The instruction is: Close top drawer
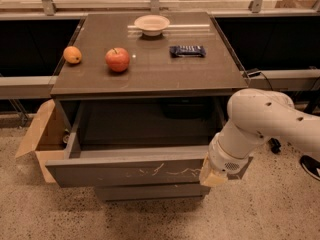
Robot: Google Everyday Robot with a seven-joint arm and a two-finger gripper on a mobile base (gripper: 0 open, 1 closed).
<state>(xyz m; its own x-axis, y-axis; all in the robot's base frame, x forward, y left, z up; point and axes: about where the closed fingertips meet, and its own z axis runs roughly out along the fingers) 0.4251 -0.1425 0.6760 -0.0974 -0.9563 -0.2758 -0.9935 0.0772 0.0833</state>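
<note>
Grey-brown and flat, the top drawer (125,171) sticks out from under the table (150,81). It is wide open, and I can see down into its dark inside. Pale scratches run across its front near the middle.

My gripper (213,177) is low down at the right end of that front. Only its tan tip shows, poking out from my fat white arm (260,119). I cannot tell how far open my gripper is, or if it has hold of anything. It looks pressed against the drawer front, but the spot where they meet is hidden.

My arm covers the right corner of the drawer, and the rest of my arm runs off the right side. The back of the drawer is in shadow, so I cannot make out what is in there. Under it, only a strip of a plain lower drawer (150,191) shows.

On the table sit a red apple (117,59), an orange (72,54) to its left, a white bowl (152,24) at the back and a dark packet (187,50). A brown cardboard box (40,134) stands on the floor at the left, partly hidden by the drawer's side.
</note>
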